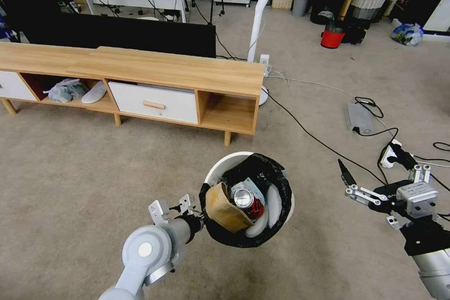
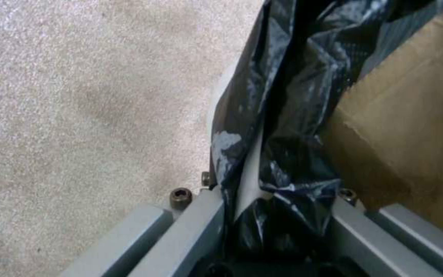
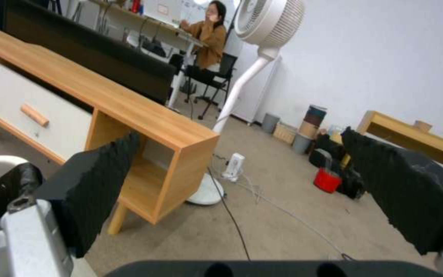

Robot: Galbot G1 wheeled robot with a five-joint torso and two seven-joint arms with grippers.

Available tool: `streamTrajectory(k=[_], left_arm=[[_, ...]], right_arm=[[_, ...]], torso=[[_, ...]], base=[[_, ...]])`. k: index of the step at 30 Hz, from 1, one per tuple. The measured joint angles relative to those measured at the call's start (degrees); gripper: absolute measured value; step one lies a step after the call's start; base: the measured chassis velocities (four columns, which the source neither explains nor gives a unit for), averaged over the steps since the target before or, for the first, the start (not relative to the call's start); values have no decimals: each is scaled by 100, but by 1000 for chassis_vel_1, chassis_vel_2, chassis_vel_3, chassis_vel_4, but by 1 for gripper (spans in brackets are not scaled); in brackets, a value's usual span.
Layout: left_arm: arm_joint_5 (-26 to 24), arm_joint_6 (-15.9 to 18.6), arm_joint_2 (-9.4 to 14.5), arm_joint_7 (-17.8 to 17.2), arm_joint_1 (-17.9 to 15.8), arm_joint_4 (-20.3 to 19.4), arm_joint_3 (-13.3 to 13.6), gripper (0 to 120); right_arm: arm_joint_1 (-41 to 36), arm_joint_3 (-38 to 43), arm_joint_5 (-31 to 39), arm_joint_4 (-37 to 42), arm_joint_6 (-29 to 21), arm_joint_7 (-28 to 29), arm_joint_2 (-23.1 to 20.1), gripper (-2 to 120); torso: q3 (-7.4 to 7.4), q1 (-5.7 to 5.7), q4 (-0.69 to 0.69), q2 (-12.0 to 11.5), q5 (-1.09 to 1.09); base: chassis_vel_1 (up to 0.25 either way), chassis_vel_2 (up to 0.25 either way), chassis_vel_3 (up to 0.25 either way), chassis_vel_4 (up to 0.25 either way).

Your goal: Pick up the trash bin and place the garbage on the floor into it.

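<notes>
Head view: the left hand [image 1: 202, 218] is clenched on the rim of the trash bin [image 1: 225, 161], holding it above the floor [image 1: 84, 173]. Inside its black bag sit a brown carton [image 1: 225, 208], a crushed red can [image 1: 247, 199] and white tissues [image 1: 273, 206]. The right hand [image 1: 349, 185] hangs released, well apart.

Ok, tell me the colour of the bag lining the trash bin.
Black bag in the white trash bin; head view shows it best.

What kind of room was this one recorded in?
Probably an office or lab dressed as a living room: a wooden TV cabinet on carpet, a standing fan, desks behind it and loose cables across the floor.
</notes>
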Motion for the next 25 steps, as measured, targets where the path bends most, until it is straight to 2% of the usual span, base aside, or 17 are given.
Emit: streamTrajectory(k=[14,25], left_arm=[[-1,4,9,-6,7,0,7,0],[-141,-19,30,-154,-42,1,33,0]], right_arm=[[-10,-16,-13,-41,89,-14,31,100],[-29,-64,-34,-69,108,-21,33,100]], torso=[[0,0,0,0,0],[0,0,0,0,0]], base=[[0,0,0,0],[0,0,0,0]])
